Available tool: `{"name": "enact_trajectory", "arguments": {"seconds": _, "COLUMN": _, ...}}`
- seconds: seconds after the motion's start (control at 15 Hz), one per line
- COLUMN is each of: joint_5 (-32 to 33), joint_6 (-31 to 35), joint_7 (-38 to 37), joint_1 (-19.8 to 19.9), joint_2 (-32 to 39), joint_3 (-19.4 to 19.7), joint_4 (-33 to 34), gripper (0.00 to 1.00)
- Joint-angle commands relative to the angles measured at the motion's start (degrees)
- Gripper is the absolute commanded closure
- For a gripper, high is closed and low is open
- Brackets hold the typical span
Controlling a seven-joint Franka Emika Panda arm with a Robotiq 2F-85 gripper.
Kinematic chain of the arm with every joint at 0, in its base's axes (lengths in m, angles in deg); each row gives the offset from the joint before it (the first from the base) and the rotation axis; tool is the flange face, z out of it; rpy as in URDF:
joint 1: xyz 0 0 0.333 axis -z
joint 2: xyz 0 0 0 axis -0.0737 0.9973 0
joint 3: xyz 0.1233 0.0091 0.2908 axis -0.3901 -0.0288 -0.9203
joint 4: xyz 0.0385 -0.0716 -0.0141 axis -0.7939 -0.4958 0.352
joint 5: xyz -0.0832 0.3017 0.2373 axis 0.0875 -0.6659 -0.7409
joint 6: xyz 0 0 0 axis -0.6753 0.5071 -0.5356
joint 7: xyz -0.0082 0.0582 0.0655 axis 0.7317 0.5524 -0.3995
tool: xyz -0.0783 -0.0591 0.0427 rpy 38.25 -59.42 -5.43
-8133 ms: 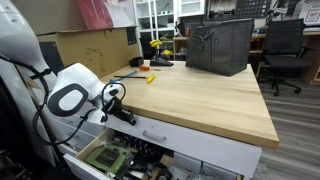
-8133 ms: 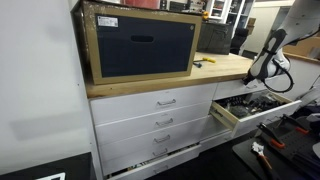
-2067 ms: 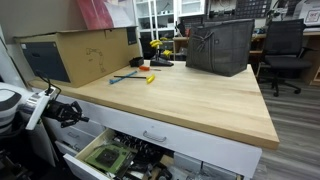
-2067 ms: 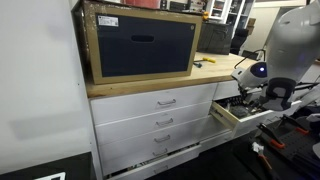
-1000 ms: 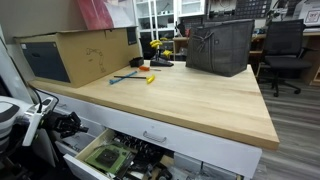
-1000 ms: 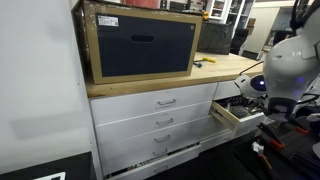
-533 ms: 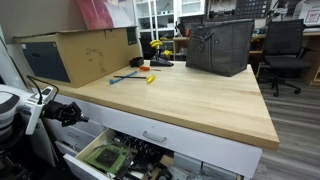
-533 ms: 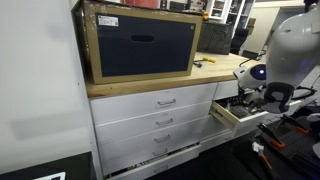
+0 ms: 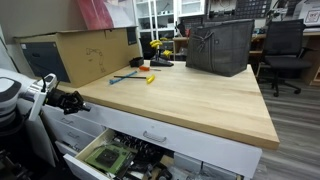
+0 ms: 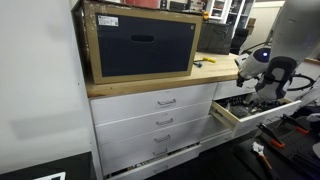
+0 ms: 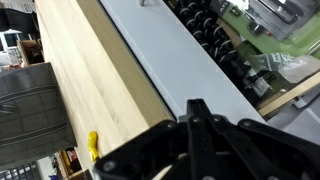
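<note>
My gripper (image 9: pixel 82 100) is shut with nothing between its fingers, hanging in the air just off the front of the wooden worktop (image 9: pixel 190 95), level with its edge. In the wrist view the closed fingertips (image 11: pixel 197 108) point at the white drawer front (image 11: pixel 170 55) below the worktop edge (image 11: pixel 95 70). The other exterior view has the gripper (image 10: pixel 243 66) beside the worktop's front edge, above the open drawer (image 10: pixel 235 112). That open drawer (image 9: pixel 120 155) holds a green tray and dark tools. A yellow-handled tool (image 9: pixel 150 78) lies on the worktop.
A cardboard box (image 9: pixel 85 52) with a dark panel stands on the worktop's end (image 10: pixel 140 45). A dark mesh bin (image 9: pixel 220 45) stands at the far side. Closed drawers (image 10: pixel 165 120) stack under the box. An office chair (image 9: pixel 285 50) stands beyond the bench.
The arm has risen from beside the open drawer up to the level of the worktop edge. The gripper has stayed shut.
</note>
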Motion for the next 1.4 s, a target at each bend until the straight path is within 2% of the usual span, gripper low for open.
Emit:
{"name": "enact_trajectory", "arguments": {"seconds": 0.0, "joint_5": 5.4, "joint_6": 0.0, "joint_7": 6.9, "joint_1": 2.6, "joint_2": -10.1, "joint_3": 5.4, "joint_4": -0.6, "gripper": 1.0}}
{"name": "enact_trajectory", "arguments": {"seconds": 0.4, "joint_5": 16.5, "joint_6": 0.0, "joint_7": 17.1, "joint_1": 7.7, "joint_2": -20.8, "joint_3": 15.2, "joint_4": -0.4, "gripper": 1.0}}
{"name": "enact_trajectory", "arguments": {"seconds": 0.6, "joint_5": 22.8, "joint_6": 0.0, "joint_7": 22.6, "joint_1": 12.2, "joint_2": -24.9, "joint_3": 19.1, "joint_4": -0.2, "gripper": 1.0}}
{"name": "enact_trajectory", "arguments": {"seconds": 0.8, "joint_5": 28.8, "joint_6": 0.0, "joint_7": 27.3, "joint_1": 18.2, "joint_2": -27.8, "joint_3": 21.0, "joint_4": -0.1, "gripper": 1.0}}
{"name": "enact_trajectory", "arguments": {"seconds": 0.87, "joint_5": 34.1, "joint_6": 0.0, "joint_7": 25.2, "joint_1": 19.8, "joint_2": -27.6, "joint_3": 22.3, "joint_4": -0.1, "gripper": 1.0}}
{"name": "enact_trajectory", "arguments": {"seconds": 1.07, "joint_5": 43.7, "joint_6": 0.0, "joint_7": 23.6, "joint_1": 25.5, "joint_2": -27.9, "joint_3": 22.5, "joint_4": -0.1, "gripper": 1.0}}
{"name": "enact_trajectory", "arguments": {"seconds": 1.33, "joint_5": 53.9, "joint_6": 0.0, "joint_7": 20.4, "joint_1": 31.4, "joint_2": -29.1, "joint_3": 22.7, "joint_4": -0.1, "gripper": 1.0}}
